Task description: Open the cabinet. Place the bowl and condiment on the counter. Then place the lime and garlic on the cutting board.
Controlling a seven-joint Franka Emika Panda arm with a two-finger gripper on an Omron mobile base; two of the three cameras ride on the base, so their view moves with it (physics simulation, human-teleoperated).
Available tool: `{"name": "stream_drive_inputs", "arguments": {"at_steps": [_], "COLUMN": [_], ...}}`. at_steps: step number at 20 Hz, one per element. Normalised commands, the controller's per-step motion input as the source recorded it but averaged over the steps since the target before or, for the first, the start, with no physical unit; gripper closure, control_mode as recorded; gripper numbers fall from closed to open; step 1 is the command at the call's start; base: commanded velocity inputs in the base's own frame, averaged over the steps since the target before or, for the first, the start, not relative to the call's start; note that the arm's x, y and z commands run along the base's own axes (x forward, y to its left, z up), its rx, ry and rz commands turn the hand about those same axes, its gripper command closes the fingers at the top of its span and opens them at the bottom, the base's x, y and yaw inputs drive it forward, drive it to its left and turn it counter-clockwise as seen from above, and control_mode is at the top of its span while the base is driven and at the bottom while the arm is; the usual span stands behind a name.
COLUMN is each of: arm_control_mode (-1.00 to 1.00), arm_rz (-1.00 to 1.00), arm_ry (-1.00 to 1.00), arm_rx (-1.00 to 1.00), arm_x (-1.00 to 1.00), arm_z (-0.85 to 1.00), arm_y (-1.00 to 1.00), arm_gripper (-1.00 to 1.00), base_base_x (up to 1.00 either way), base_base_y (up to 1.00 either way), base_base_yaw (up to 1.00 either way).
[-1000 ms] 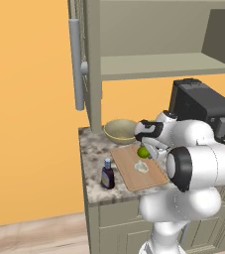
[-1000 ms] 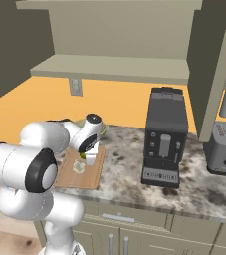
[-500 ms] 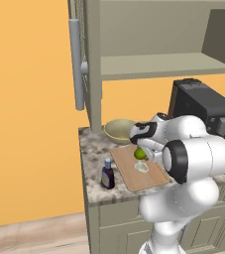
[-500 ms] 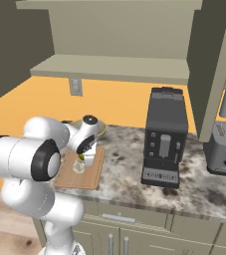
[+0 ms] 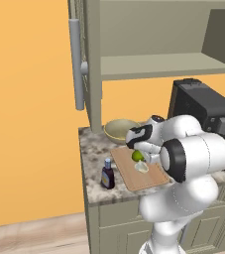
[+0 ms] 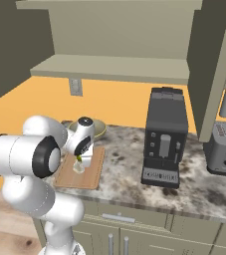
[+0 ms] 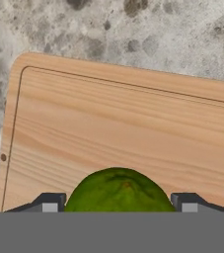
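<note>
My gripper (image 5: pixel 139 152) hangs low over the wooden cutting board (image 5: pixel 134 179) and is shut on the green lime (image 5: pixel 137 156). In the hand view the lime (image 7: pixel 119 190) sits between the two fingertips (image 7: pixel 48 203) with the cutting board (image 7: pixel 123 123) close beneath. The pale garlic (image 5: pixel 142 167) lies on the board right beside the lime. Behind the board, the beige bowl (image 5: pixel 120 130) stands on the stone counter (image 5: pixel 91 149). The dark condiment bottle (image 5: pixel 107 174) stands upright left of the board. The wall cabinet (image 5: pixel 153 64) is open.
A black coffee machine (image 6: pixel 164 137) stands on the counter right of the board, and a grey toaster (image 6: pixel 225 148) stands further right. The open cabinet doors (image 5: pixel 79 59) (image 6: pixel 219 64) jut out above both ends of the counter.
The hand has eased slightly left and down over the board with the lime in it. The bowl, bottle and garlic have stayed where they were.
</note>
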Motion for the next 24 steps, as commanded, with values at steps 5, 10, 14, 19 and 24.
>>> {"name": "stream_drive_inputs", "arguments": {"at_steps": [5,10,14,19,24], "arm_control_mode": [-1.0,-1.0,-1.0,-1.0,-1.0], "arm_rz": [0.0,0.0,0.0,0.0,0.02], "arm_ry": [0.0,0.0,0.0,0.0,-0.01], "arm_rx": [-0.02,-0.02,-0.02,0.0,0.0], "arm_x": [0.0,0.0,0.0,0.0,-0.06], "arm_z": [-0.06,-0.03,-0.01,0.0,0.0], "arm_y": [0.01,0.0,0.01,0.0,0.0], "arm_gripper": [1.0,-1.0,-1.0,-1.0,-1.0], "base_base_x": [0.0,0.0,0.0,0.0,0.0], "base_base_y": [0.0,0.0,0.0,0.0,0.0], "base_base_yaw": [0.0,0.0,0.0,0.0,0.0]}}
